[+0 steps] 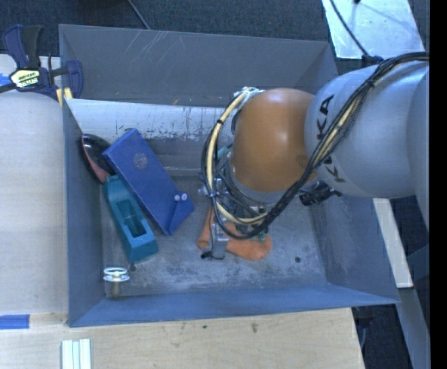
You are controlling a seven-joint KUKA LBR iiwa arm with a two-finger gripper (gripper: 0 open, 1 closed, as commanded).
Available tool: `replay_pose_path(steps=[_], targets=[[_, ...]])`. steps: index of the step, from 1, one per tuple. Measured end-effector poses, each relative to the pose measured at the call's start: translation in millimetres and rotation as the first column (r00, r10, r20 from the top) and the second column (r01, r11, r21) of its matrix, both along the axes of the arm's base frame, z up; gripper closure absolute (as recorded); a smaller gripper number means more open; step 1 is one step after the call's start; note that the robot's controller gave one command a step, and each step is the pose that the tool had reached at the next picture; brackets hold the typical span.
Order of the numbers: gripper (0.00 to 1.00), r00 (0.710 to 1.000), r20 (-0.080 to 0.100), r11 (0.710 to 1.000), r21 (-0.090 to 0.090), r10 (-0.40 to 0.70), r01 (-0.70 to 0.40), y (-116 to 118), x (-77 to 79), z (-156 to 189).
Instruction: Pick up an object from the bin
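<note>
One half-hidden orange thing (248, 249), axis unclear, lies beneath the claw (218, 249), whose state I cannot tell.

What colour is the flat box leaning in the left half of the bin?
The flat box is dark blue, clearest in the camera view.

Dark capital letters are running across the silver-grey rounded metal casing of the robot arm (381, 137), at the end that is meeting the orange dome-shaped wrist cover (269, 141). The black and yellow cables (359, 92) are crossing over this lettering and hiding part of it. A "K" and an "A" are showing above the cables and another "K" is showing below them, which fits the brand name KUKA. The blue flat rectangular box (148, 181) lying in the bin is carrying a faint round mark on its top face, too small to read.
</note>
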State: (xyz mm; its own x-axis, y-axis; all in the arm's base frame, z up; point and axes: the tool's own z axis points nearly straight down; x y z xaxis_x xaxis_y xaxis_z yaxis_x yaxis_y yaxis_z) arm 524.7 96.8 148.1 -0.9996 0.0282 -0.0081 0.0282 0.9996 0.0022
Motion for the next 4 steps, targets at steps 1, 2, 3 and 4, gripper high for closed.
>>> replay_pose_path(steps=[1, 2, 3, 4], targets=[[0.0, 1.0, -0.015, 1.0, -0.003, -0.019, 0.019, -25.1, 0.3, -15.5], [0.0, 0.998, -0.002, 0.998, -0.001, -0.062, 0.062, -33.2, 9.0, -11.7], [1.0, 1.0, -0.004, 1.0, -0.002, -0.014, 0.014, -76.8, 14.4, -75.4], [1.0, 1.0, -0.004, 1.0, -0.002, -0.015, 0.015, -76.8, 14.4, -75.4]])
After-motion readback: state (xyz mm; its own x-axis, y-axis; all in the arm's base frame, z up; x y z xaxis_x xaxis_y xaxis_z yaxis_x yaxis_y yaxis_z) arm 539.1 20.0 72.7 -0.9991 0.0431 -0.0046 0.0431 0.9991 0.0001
